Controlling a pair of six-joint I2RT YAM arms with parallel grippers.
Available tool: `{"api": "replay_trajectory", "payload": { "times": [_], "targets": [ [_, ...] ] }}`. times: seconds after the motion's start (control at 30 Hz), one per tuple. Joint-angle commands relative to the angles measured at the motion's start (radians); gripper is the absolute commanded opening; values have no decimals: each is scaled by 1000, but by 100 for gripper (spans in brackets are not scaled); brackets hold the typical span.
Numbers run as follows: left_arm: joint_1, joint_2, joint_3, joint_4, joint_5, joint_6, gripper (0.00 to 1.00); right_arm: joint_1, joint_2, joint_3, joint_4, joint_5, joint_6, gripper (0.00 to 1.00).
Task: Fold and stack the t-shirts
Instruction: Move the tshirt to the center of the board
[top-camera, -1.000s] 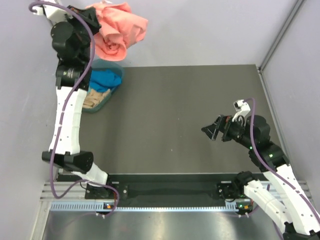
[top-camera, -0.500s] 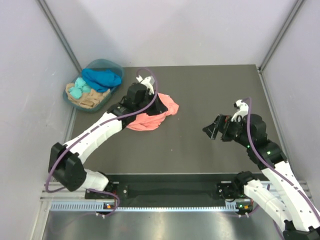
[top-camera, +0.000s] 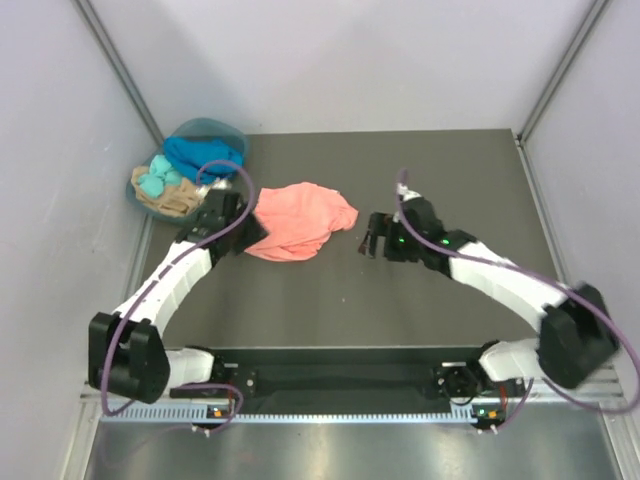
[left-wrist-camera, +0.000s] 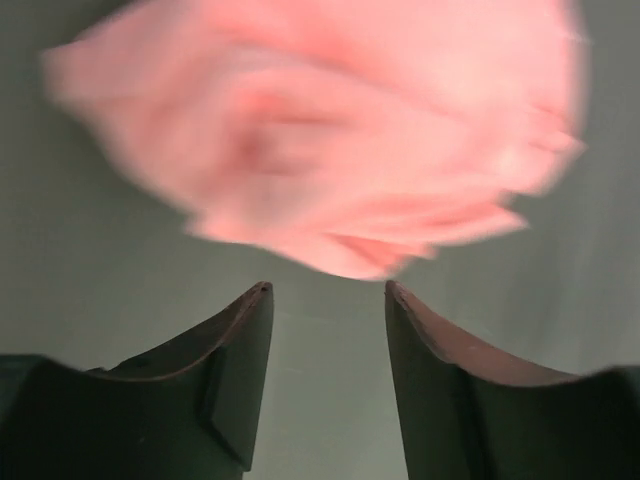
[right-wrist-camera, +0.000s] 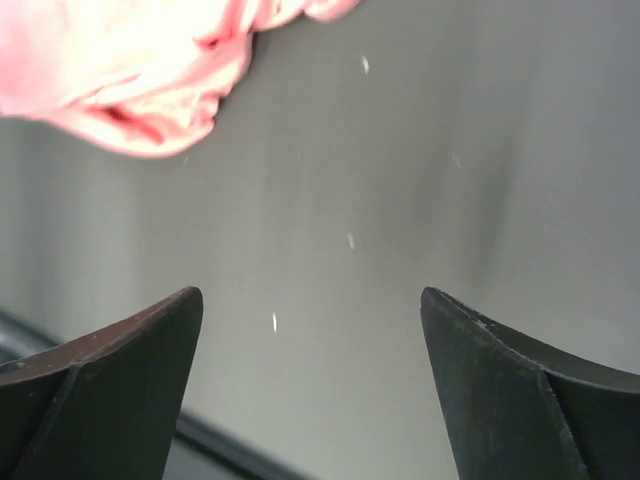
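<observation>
A crumpled salmon-pink t-shirt (top-camera: 300, 220) lies in a heap on the dark table (top-camera: 440, 160), blurred in the left wrist view (left-wrist-camera: 320, 130) and at the upper left of the right wrist view (right-wrist-camera: 130, 80). My left gripper (top-camera: 250, 232) stands open just left of the heap, nothing between its fingers (left-wrist-camera: 325, 290). My right gripper (top-camera: 372, 236) is open a little right of the shirt, over bare table (right-wrist-camera: 312, 292). More t-shirts, blue (top-camera: 203, 155), teal and tan, fill a basket (top-camera: 150, 205) at the far left.
The basket stands against the left wall at the table's back left corner. Grey walls close the table on the left, back and right. A dark rail (top-camera: 340, 378) runs along the near edge between the arm bases.
The left gripper carried the pink t-shirt from above the basket down to the table, let it go and drew back left. The right arm reached in leftward toward the shirt.
</observation>
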Motion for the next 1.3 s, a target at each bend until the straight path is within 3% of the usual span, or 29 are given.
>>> {"api": "replay_trajectory", "payload": {
  "times": [0.0,0.07,0.2,0.4,0.57,0.67,0.7,0.73,0.8,0.87,0.93,1.07,1.13,1.27],
  "targets": [
    [157,-54,-152,5,5,-65,55,56,204,169,196,116,36,90],
    [215,-45,-194,55,63,-71,60,58,289,215,252,139,36,87],
    [224,12,-237,83,76,-105,62,50,516,365,263,111,29,83],
    [224,139,-257,210,44,-123,61,50,675,441,309,80,102,81],
    [224,268,-245,376,147,-149,58,58,754,500,330,83,122,75],
    [224,354,-193,379,162,-158,41,57,778,511,332,110,136,71],
    [224,368,-182,378,165,-157,17,55,779,513,333,119,133,69],
    [223,381,-173,379,173,-158,8,54,778,510,352,132,125,61],
    [223,377,-145,385,205,-165,0,46,756,499,378,143,76,45],
    [220,340,-102,387,231,-151,0,26,717,511,369,170,34,1],
    [209,284,-50,333,231,-133,0,5,670,531,320,224,15,0],
    [160,210,226,121,214,-33,0,-61,423,559,87,322,-58,0],
    [107,188,383,24,197,-2,0,-69,319,563,-26,376,-94,0],
    [-21,168,559,-167,163,70,0,-68,72,556,-194,429,-135,0]
  ]
}}
